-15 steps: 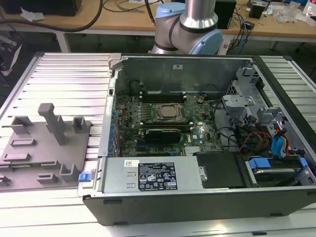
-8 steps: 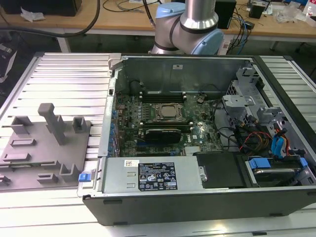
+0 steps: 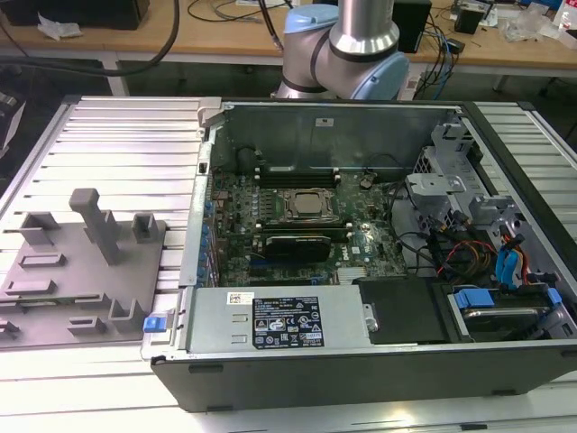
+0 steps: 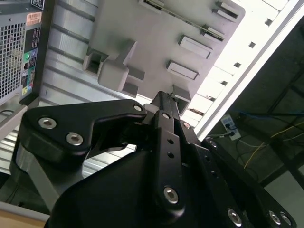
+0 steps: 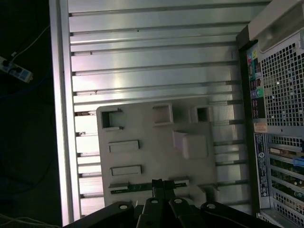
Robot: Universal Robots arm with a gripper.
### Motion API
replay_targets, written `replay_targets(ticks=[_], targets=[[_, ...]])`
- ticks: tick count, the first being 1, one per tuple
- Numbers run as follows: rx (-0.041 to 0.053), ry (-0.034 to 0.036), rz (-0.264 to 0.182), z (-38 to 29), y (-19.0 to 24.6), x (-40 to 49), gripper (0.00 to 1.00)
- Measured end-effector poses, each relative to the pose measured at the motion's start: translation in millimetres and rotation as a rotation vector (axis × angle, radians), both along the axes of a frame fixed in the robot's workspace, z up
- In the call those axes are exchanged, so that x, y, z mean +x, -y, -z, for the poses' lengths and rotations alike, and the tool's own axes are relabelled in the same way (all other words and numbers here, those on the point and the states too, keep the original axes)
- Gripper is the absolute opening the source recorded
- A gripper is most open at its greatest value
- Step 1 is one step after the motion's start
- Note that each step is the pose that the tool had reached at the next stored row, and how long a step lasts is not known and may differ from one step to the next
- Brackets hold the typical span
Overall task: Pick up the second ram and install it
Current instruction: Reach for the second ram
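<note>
black end effector [image 5: 163,183], nearest in both wrist views [image 4: 164,96], has its tips pressed together with nothing between them. it hangs above a grey plastic tray [image 5: 142,126] on the ribbed metal surface [image 5: 142,47]. the second ram [image 5: 130,187], a thin green stick, lies in a slot at the tray's edge, partly hidden behind the tips in the first wrist view. the tray's upright post [image 5: 190,145] stands apart from it. in the exterior view the open computer case [image 3: 361,361] sits at the tray's right.
</note>
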State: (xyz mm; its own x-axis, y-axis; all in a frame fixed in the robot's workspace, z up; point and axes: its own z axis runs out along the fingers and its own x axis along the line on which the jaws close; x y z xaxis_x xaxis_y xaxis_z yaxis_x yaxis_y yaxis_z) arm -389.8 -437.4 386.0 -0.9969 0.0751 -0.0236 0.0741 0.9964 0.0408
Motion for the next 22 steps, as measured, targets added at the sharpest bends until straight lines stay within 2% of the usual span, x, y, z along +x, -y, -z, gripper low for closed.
replay_targets(ticks=[2, 5, 8, 14, 15, 22], targets=[[-0.0004, 0.0000, 0.000, 0.3, 4.9, 0.0, 0.11], [-0.0006, 0.0000, 0.000, 0.6, 8.8, -0.1, 0.11], [-0.0009, 0.0000, 0.000, 1.1, 16.8, 0.0, 0.11], [-0.0011, 0.0000, 0.000, 1.4, 27.2, -0.1, 0.11], [-0.0014, 0.0000, 0.000, 1.5, 28.4, -0.1, 0.11], [-0.0015, 0.0000, 0.000, 1.5, 28.6, -0.1, 0.11]])
